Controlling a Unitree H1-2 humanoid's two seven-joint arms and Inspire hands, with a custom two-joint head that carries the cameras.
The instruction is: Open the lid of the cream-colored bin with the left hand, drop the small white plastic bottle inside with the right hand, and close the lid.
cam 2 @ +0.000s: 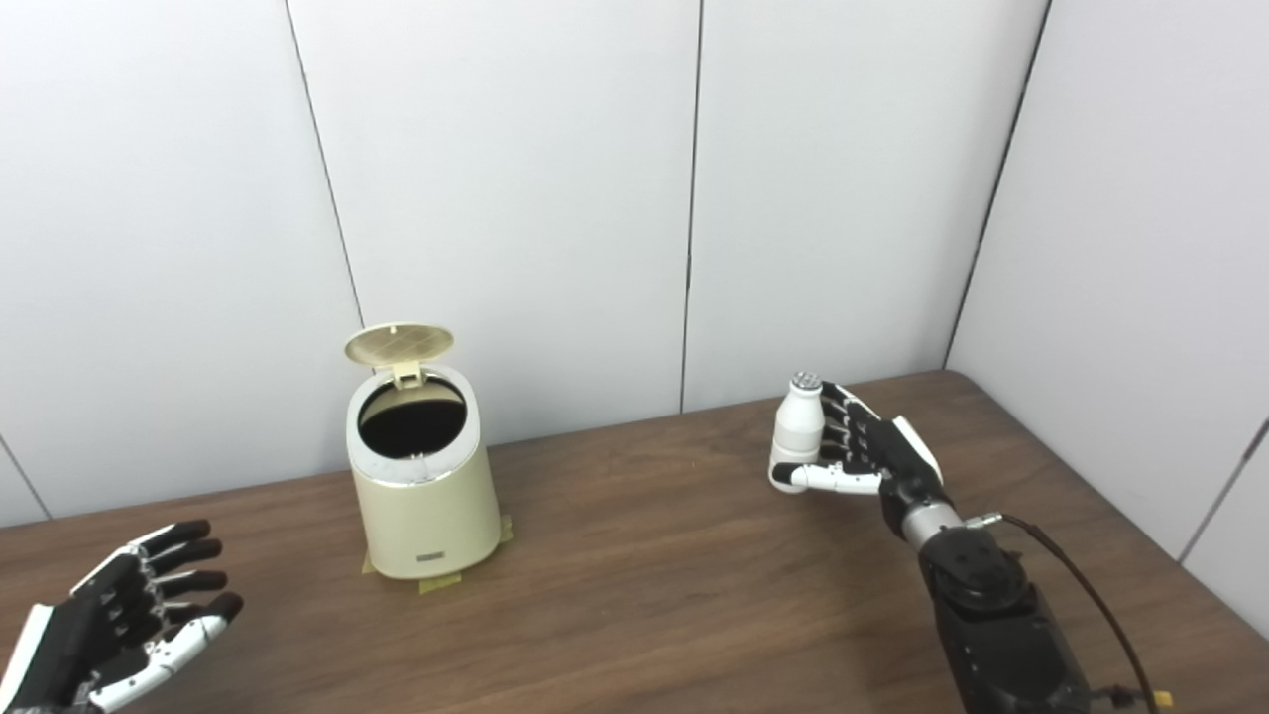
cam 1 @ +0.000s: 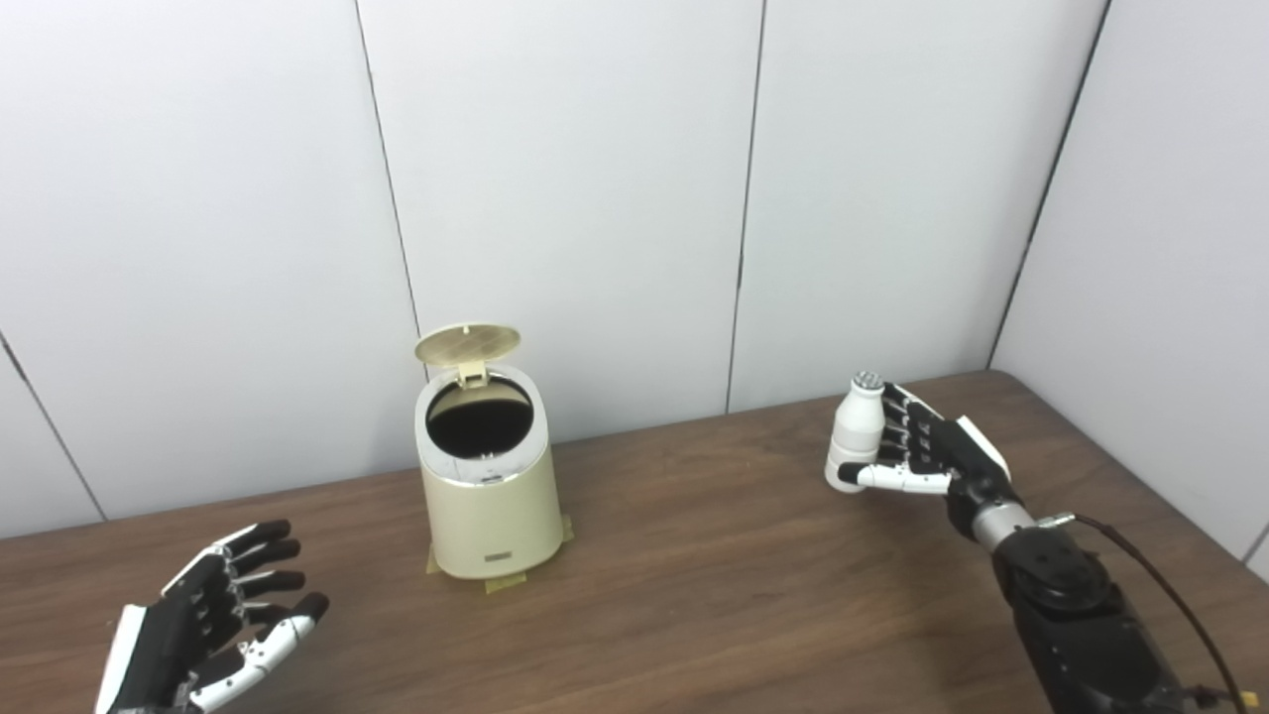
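The cream-colored bin (cam 1: 486,496) stands upright on the worktop (cam 1: 694,575), left of centre and near the back wall, its base seated on tape tabs (cam 1: 508,583). Its lid (cam 1: 467,343) is raised on the rear hinge and stands clear of the dark round opening (cam 1: 479,418); the first step of the task is therefore judged complete. The left hand (cam 1: 213,620) hovers low at the near left of the worktop, released, fingers spread and holding nothing, well apart from the bin and in front of it to the left. The small white plastic bottle (cam 1: 855,428) is upright on the right side of the worktop, well apart from the bin, with open worktop between them. The right hand (cam 1: 917,451) is closing around it from the right: the fingers (cam 1: 897,436) wrap its far side and the thumb lies across its lower front. Whether the base of the bottle rests on the worktop or is just lifted off cannot be told from either view. Judged status: lid open, bottle not yet grasped; nothing has yet been dropped in. Outstanding items are the grasp, the carry leftward to a position over the opening, the release into the bin, and the closing of the lid. A cable (cam 1: 1160,580) runs along the right forearm, clear of the work.
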